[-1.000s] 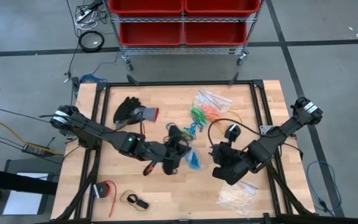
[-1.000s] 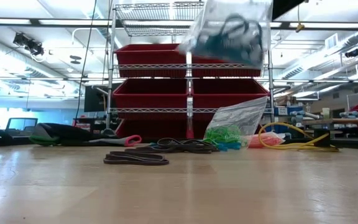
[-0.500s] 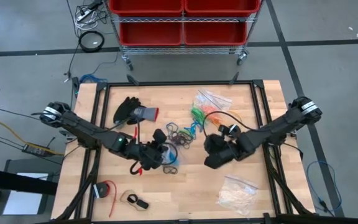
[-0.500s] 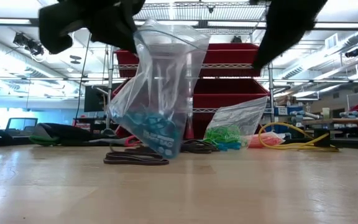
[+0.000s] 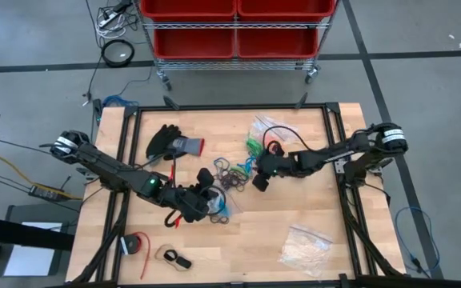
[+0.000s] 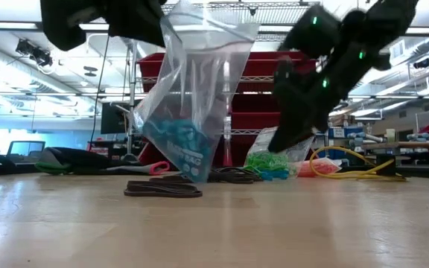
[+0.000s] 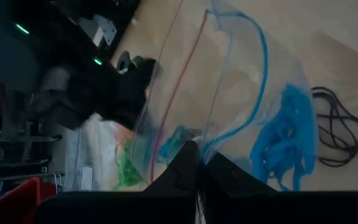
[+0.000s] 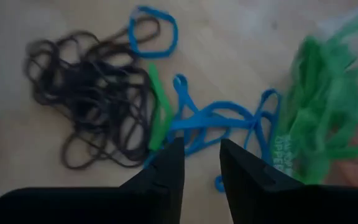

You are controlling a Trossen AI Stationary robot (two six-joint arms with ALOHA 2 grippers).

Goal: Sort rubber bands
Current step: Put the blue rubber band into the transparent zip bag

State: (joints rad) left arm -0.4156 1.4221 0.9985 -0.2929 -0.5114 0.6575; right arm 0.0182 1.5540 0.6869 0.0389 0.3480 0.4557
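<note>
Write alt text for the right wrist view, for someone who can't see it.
The right gripper, fingers apart and empty, hovers over loose blue rubber bands on the wooden table. Beside them lies a tangle of black rubber bands with one green band at its edge. On the blue bands' other side, a clear bag holds green rubber bands.

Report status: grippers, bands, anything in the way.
Left gripper shut on clear bag holding blue bands, lifted off table. Right gripper open above loose blue bands, beside black bands. Nothing in the way.
</note>
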